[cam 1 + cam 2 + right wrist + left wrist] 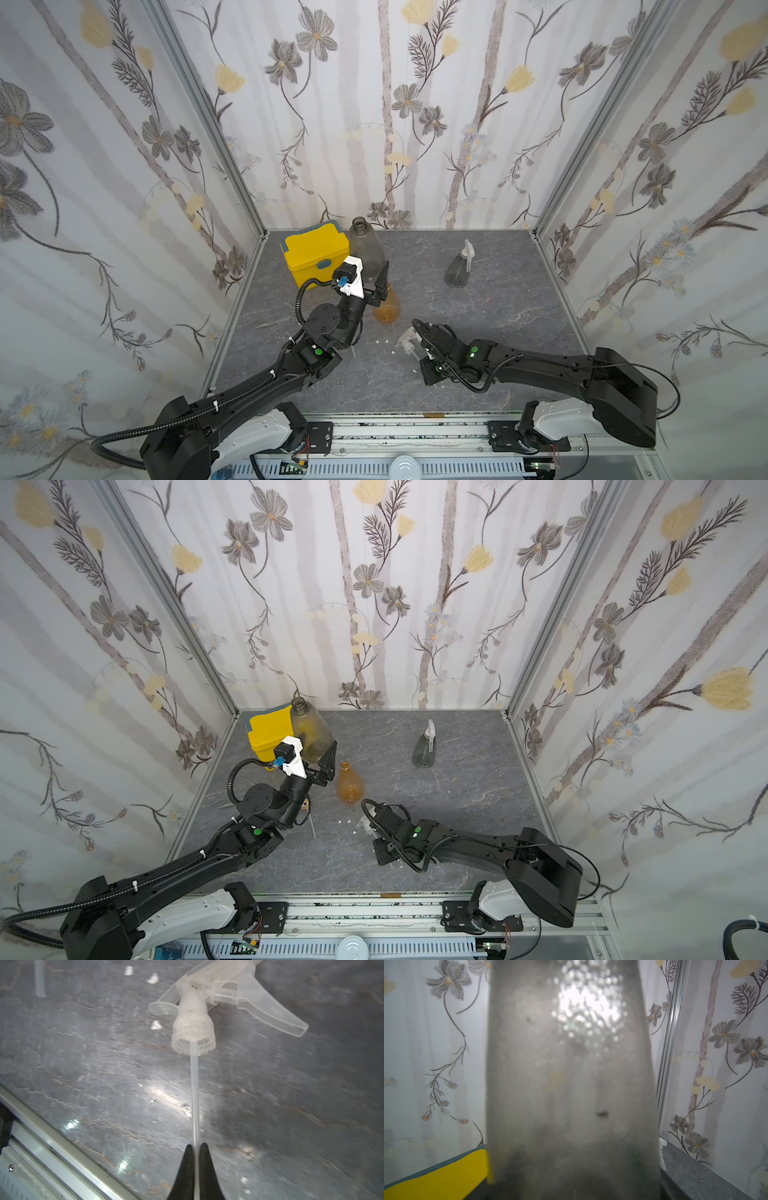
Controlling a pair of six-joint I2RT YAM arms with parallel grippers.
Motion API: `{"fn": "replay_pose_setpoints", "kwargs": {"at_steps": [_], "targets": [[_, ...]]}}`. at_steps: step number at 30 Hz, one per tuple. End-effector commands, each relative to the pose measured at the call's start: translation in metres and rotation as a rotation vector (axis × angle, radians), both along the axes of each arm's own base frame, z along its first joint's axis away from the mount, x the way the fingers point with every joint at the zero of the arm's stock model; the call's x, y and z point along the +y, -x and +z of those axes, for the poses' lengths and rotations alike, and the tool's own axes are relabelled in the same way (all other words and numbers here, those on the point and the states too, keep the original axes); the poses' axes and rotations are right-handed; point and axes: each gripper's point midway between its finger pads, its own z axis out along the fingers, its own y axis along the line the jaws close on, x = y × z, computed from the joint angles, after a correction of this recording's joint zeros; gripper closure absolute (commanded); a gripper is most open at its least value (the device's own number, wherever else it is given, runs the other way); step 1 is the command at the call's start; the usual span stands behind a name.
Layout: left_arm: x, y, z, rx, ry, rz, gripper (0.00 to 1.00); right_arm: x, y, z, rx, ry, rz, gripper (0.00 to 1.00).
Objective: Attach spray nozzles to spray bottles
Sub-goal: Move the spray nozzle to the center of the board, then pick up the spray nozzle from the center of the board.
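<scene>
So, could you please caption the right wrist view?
Right pincer grips the clear spray nozzle by its dip tube, grey table behind.

Box (316, 253) back left, capped bottle (458, 270) right (well apart), nozzle (406, 338) in front.

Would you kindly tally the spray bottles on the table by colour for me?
Smoky grey: 2, the open-necked bottle and the fitted bottle with its nozzle on.
Amber: 1, the amber bottle, neck open.
Total: 3 bottles.
</scene>
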Motion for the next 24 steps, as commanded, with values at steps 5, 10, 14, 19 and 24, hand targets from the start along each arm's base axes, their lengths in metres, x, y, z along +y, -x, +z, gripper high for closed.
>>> {"fn": "replay_pose_setpoints", "kwargs": {"at_steps": [5, 10, 14, 19, 24], "targets": [[-0.008, 0.007, 0.007, -0.030, 0.019, -0.068, 0.31, -0.047, -0.033, 0.004, -0.043, -0.036, -0.251, 0.96], [-0.016, 0.009, 0.004, -0.030, 0.012, -0.112, 0.31, -0.049, -0.045, 0.001, -0.030, -0.052, -0.285, 0.91], [-0.020, 0.008, 0.000, -0.020, 0.003, -0.126, 0.31, -0.047, -0.046, 0.003, -0.018, -0.069, -0.282, 0.77], [-0.027, 0.007, -0.004, -0.003, -0.009, -0.152, 0.31, -0.045, -0.044, 0.019, -0.017, -0.077, -0.251, 0.61], [-0.032, 0.005, -0.008, 0.005, -0.031, -0.163, 0.30, -0.053, -0.070, 0.036, -0.028, -0.019, -0.262, 0.63]]}}
